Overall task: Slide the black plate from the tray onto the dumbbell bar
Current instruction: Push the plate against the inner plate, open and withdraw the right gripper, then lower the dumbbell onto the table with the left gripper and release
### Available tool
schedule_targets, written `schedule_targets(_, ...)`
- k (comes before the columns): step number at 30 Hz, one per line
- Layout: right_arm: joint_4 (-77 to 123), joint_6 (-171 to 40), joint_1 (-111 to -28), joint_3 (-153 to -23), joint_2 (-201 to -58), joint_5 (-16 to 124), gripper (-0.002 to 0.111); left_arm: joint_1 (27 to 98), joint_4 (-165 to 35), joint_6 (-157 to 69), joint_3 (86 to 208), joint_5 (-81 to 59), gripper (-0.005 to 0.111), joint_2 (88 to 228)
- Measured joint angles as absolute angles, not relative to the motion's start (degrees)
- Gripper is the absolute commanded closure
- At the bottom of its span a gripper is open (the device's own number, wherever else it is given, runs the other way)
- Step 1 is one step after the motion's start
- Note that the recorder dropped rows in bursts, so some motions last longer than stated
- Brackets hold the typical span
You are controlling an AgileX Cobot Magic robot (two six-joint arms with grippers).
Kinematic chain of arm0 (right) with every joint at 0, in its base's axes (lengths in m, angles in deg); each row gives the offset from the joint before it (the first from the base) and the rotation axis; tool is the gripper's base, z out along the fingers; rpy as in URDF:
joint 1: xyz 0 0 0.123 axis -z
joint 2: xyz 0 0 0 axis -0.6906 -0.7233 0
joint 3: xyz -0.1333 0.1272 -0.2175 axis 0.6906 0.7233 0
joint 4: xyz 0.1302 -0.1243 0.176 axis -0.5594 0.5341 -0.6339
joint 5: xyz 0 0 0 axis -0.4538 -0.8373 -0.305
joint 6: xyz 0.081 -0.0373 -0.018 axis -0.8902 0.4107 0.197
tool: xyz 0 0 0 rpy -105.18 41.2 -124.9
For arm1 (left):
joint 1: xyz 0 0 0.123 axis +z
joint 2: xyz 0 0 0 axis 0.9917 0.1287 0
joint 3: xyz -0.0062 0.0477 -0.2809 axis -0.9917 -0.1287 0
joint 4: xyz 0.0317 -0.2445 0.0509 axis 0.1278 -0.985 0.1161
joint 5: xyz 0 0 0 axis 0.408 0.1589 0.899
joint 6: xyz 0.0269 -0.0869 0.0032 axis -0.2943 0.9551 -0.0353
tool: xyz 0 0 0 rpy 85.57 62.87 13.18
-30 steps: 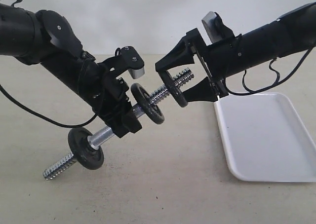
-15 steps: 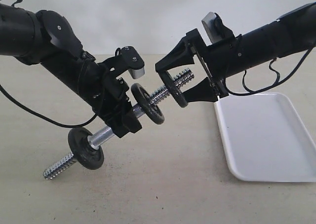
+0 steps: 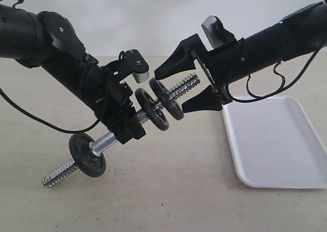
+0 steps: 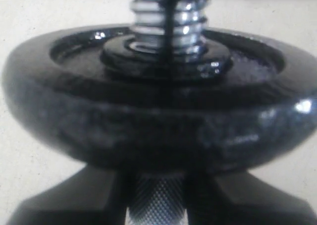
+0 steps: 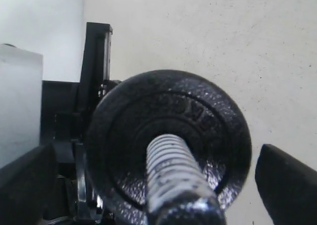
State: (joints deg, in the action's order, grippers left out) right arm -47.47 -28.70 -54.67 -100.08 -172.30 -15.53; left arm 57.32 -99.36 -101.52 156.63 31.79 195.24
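right hand (image 3: 171, 91) stands released: its two fingers are spread wide on either side of the black plate (image 3: 166, 98), and the right wrist view shows gaps at the rim, so nothing is grasped. left hand (image 3: 126, 125) is clenched on the middle of the dumbbell bar (image 3: 186, 84), holding it tilted above the tabletop (image 3: 168, 191). the black plate is threaded on the upper screw end of the bar, between the right hand's fingers, just beside a second disc (image 3: 152, 109) nearer the left hand, and well apart from the tray (image 3: 276, 140). hazards, as judged: the plate rides loose on coarse thread with no collar visible outboard of it, so it may cock or snag there. the bar slopes down toward the left hand, which favours seating; a reversed tilt would let the plate slide off the end. a finger brushing the rim on withdrawal could drag the plate back outward.
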Motion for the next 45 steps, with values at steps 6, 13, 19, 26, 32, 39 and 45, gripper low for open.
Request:
schedule_targets(6, -47.58, -28.7, -54.02, -100.08, -172.3, -15.75, 0.004, 57.32, -98.64, -101.19, 156.63, 32.02, 0.102, 195.72)
schedule_targets(13, -47.47, -28.94, -49.8, -100.08, -172.3, -15.89, 0.007, 57.32, -98.64, -101.19, 156.63, 32.05, 0.102, 195.82)
schedule_targets(19, -44.07, -30.0, -45.58, -100.08, -172.3, -15.89, 0.068, 57.32, -98.31, -101.19, 156.63, 32.05, 0.102, 195.82)
schedule_targets(26, -39.64, -31.05, -44.5, -100.08, -171.86, -15.78, 0.109, 57.32, -97.95, -101.07, 156.63, 32.03, 0.102, 197.04)
schedule_targets(32, -27.96, -35.37, -44.46, -100.08, -167.03, -12.85, 0.109, 57.32, -97.3, -99.49, 156.63, 31.16, 0.102, 198.87)
schedule_targets(39, -14.24, -43.15, -44.37, -100.08, -159.42, -6.37, 0.109, 57.32, -97.52, -95.49, 156.87, 26.56, 0.102, 199.72)
schedule_targets(45, -11.51, -45.07, -44.37, -96.81, -153.17, -2.59, 0.109, 57.32, -96.32, -88.48, 160.27, 25.79, 0.102, 203.18)
